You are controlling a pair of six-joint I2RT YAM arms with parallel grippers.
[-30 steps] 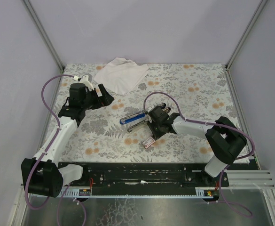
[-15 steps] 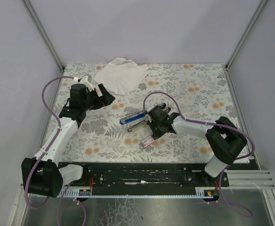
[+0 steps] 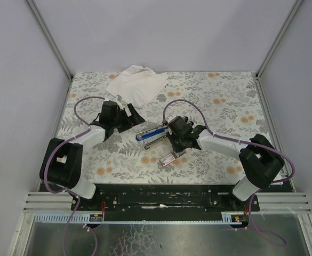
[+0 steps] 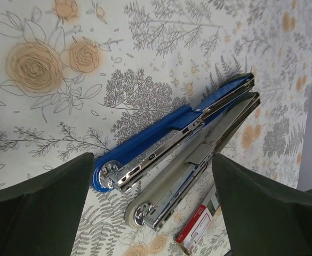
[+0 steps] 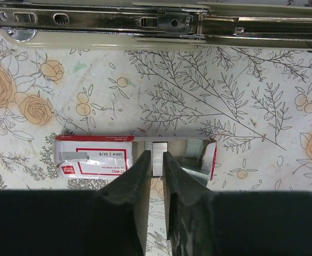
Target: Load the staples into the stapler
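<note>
Right gripper (image 5: pixel 156 156) narrow, fingers pinching both sides of a silvery strip of staples (image 5: pixel 157 146) at the open end of the red-and-white box (image 5: pixel 92 160). Cannot tell if the strip is lifted clear. Box body runs toward 9 o'clock in the wrist view. Cream stapler (image 5: pixel 145 32) at 12 o'clock, apart from the box. From above, the box lies on the floral table (image 3: pixel 225 106) at 5 o'clock of the blue stapler (image 3: pixel 151 132). Left gripper (image 4: pixel 153 160) wide, holding nothing, above the table beside the blue stapler.

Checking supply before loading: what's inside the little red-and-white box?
Silvery staples show in the box's open end, between the right gripper's fingertips. The labelled top covers the rest, so the amount is hidden.
</note>
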